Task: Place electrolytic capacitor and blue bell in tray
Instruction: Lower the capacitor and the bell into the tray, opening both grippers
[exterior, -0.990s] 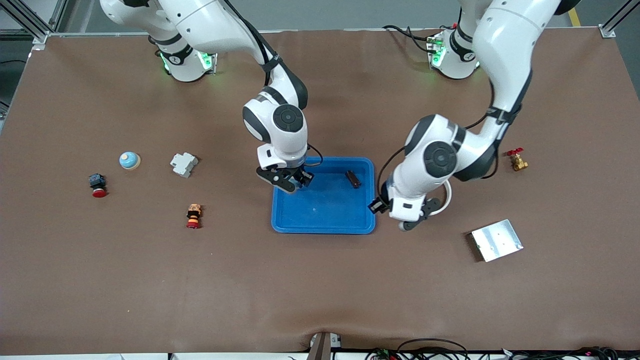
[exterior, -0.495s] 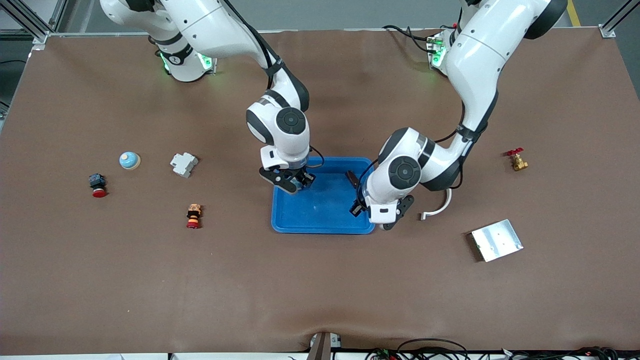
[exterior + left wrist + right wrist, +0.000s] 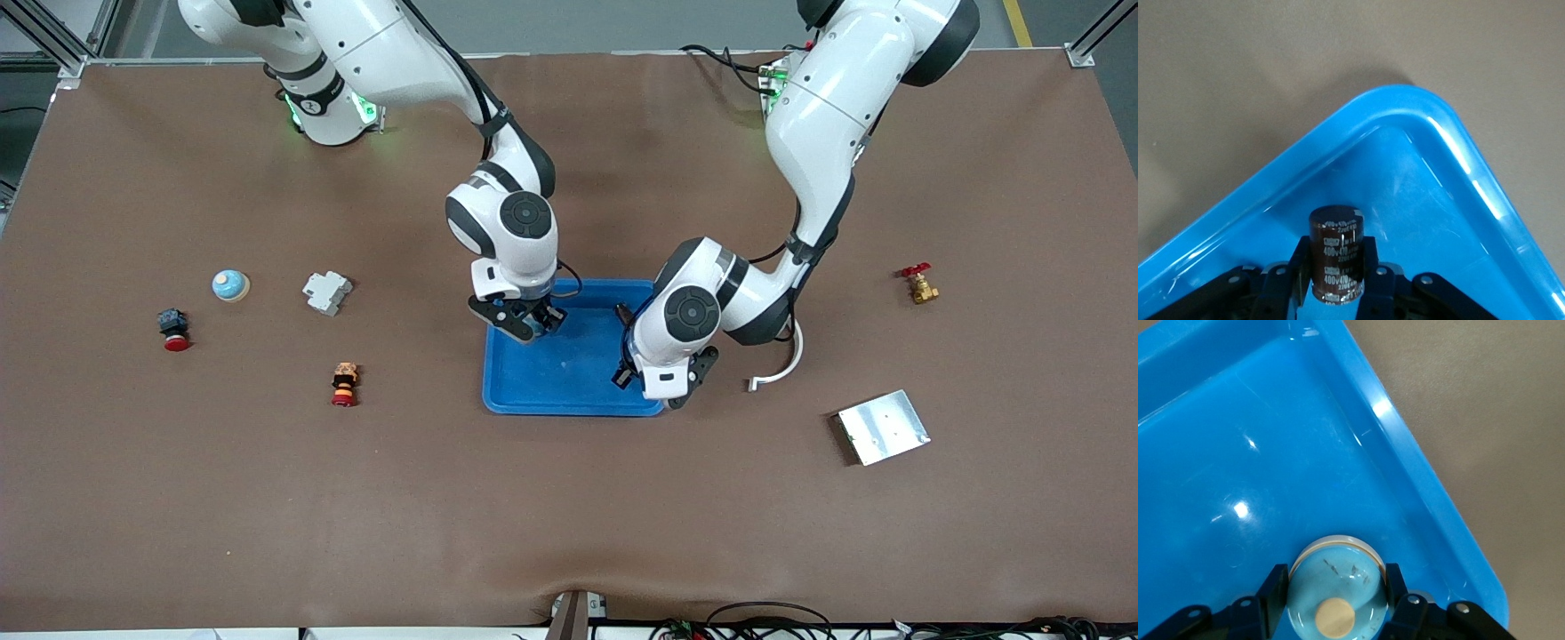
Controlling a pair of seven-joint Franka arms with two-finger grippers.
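Both grippers over blue tray (image 3: pixel 569 391): right gripper (image 3: pixel 531 325) gripping blue object, left gripper (image 3: pixel 642 373) hidden.

Both arms: glossy white shells, black bands at the joints, round dark-grey caps with a small centre mark on the wrist joints. Right arm (image 3: pixel 502 227) base at the table's top edge, black ring with a white mark, green status light glowing at the foot. Left arm (image 3: pixel 818 116) base same build, green light too, black cables trailing off it along the top edge. Thin black cable runs down each forearm, strapped at the elbow, looping to the wrist. Right gripper (image 3: pixel 526 327) and left gripper (image 3: pixel 653 387): white housing, black matte fingers. Wrist views show black finger linkages with silver screw heads.
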